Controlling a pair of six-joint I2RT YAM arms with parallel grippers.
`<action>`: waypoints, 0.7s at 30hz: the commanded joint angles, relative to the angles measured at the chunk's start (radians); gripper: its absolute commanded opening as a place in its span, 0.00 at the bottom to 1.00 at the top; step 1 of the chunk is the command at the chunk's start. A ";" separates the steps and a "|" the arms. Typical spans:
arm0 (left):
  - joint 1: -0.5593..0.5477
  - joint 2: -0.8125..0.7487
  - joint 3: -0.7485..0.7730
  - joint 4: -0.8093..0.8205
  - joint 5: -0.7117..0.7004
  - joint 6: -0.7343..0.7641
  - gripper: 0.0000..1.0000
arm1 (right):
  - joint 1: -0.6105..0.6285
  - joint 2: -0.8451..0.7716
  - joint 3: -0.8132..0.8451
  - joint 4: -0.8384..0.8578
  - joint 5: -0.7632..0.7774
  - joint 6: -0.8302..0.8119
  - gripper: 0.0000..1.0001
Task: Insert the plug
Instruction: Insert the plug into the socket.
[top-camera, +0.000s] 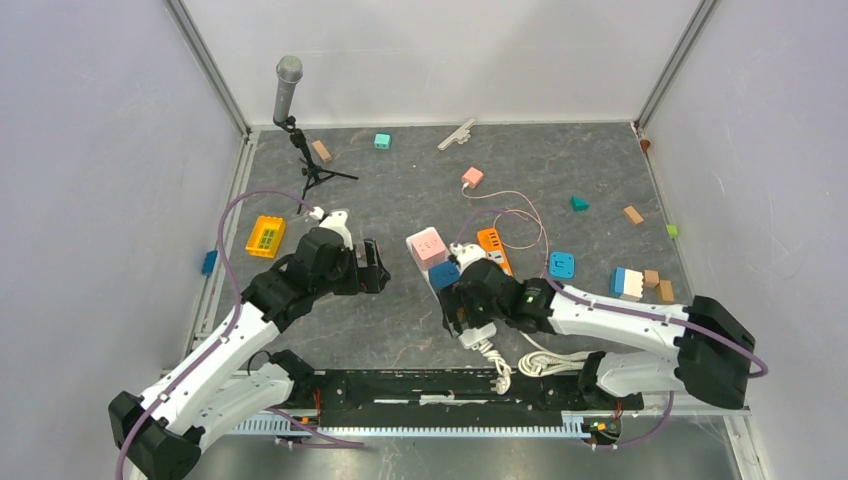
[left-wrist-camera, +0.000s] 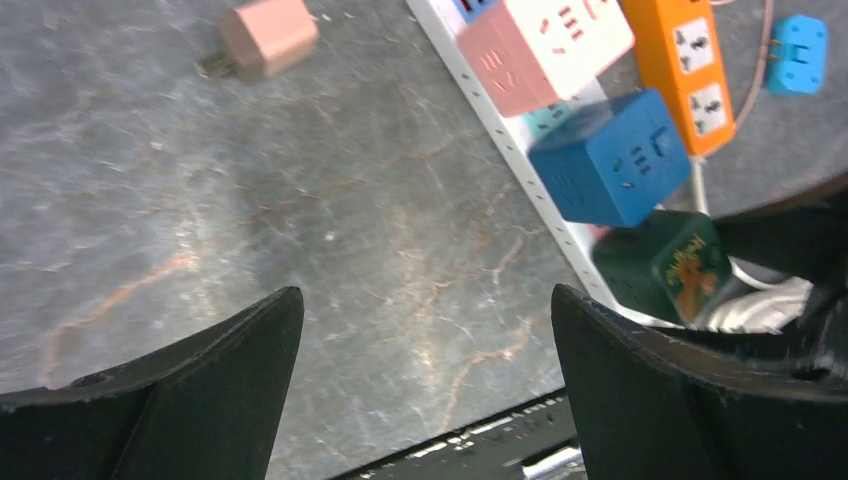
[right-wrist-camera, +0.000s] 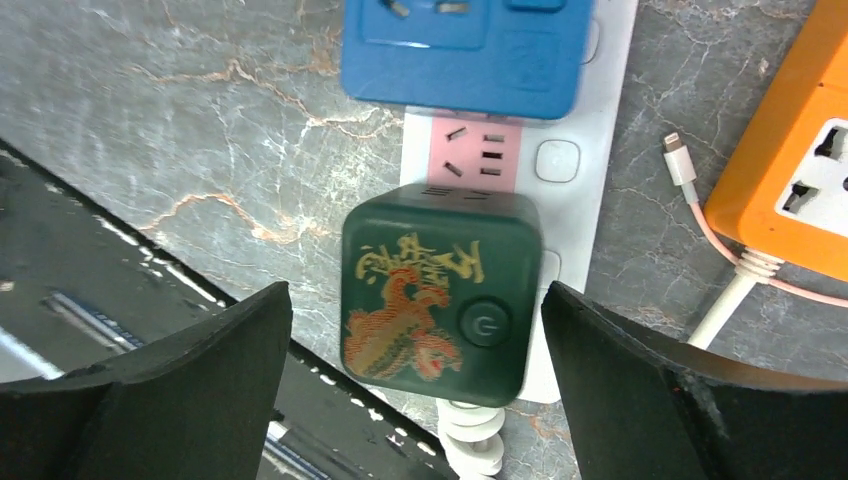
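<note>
Although the green plug (right-wrist-camera: 438, 295) is seen sitting on the white power strip (right-wrist-camera: 610, 110), at the strip's near end, it cannot be told whether its pins are pressed fully home, since the socket face is hidden beneath it. In the right wrist view the plug is framed squarely between the fingers (right-wrist-camera: 190, 390) of the right hand (top-camera: 468, 308), which are spread wide; neither flank of the plug is touched by them, so nothing is gripped. The plug is thus found directly below that hand, with no offset to either side. The strip's long axis is laid from 12 to 6 o'clock in that view, across the line on which the fingers would close; in the top view the same axis is laid from about 11 to 5 o'clock. A blue cube adapter (right-wrist-camera: 465, 45) is seated just beyond the plug at 12 o'clock, with a pink socket panel (right-wrist-camera: 480, 160) showing between them. The left hand (top-camera: 372, 268) is held over bare desk (left-wrist-camera: 250, 220), its fingers likewise apart and empty; in its own wrist view the plug is placed at about 3 o'clock, apart from it. The right arm is therefore judged the nearer, and any final pressing is judged to be called for straight down from it.
</note>
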 joint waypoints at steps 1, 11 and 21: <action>0.005 0.007 -0.031 0.130 0.166 -0.124 1.00 | -0.122 -0.072 -0.066 0.012 -0.224 0.031 0.98; 0.005 0.021 -0.092 0.264 0.339 -0.264 1.00 | -0.190 -0.062 -0.166 0.045 -0.345 0.029 0.98; 0.013 0.045 -0.052 0.268 0.381 -0.272 1.00 | -0.172 0.088 -0.142 0.278 -0.622 0.080 0.98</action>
